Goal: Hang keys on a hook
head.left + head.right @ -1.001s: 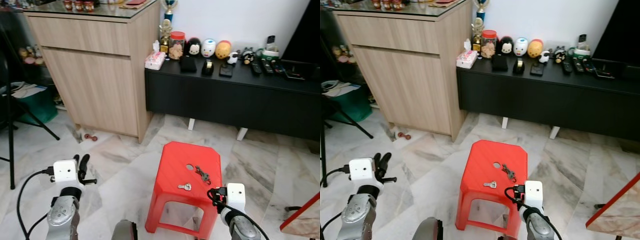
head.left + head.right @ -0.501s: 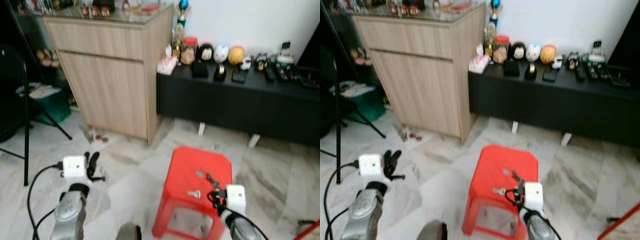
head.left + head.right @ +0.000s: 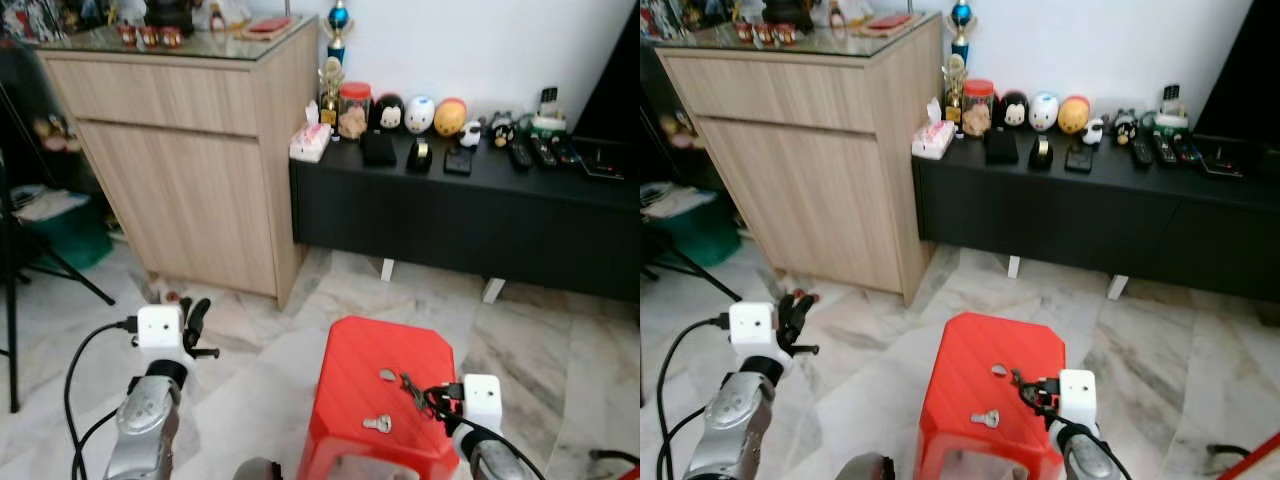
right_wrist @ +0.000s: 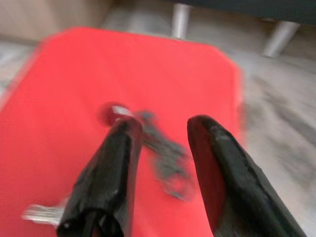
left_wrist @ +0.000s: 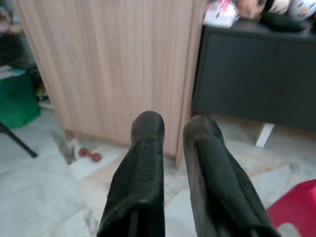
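Note:
A bunch of dark keys (image 3: 410, 388) lies on a red plastic stool (image 3: 350, 400), beside the round hole in its top. A single silver key (image 3: 377, 424) lies nearer the stool's front edge. My right gripper (image 4: 165, 126) hovers low over the stool's right side, open, its fingers pointing at the blurred key bunch (image 4: 165, 160) just ahead of them. The same gripper (image 3: 438, 398) touches nothing. My left gripper (image 3: 193, 318) is held up over the floor to the left, open and empty, facing the wooden cabinet.
A tall wooden cabinet (image 3: 190, 150) stands at the back left. Beside it is a low black console (image 3: 460, 215) carrying figurines, jars and remotes. A folding chair's leg (image 3: 60, 270) crosses the floor at the far left. A small red object (image 5: 89, 154) lies by the cabinet's foot.
The camera has moved, so the stool now sits lower in the picture. My right gripper is closer to the key bunch than before. The left arm is a little higher.

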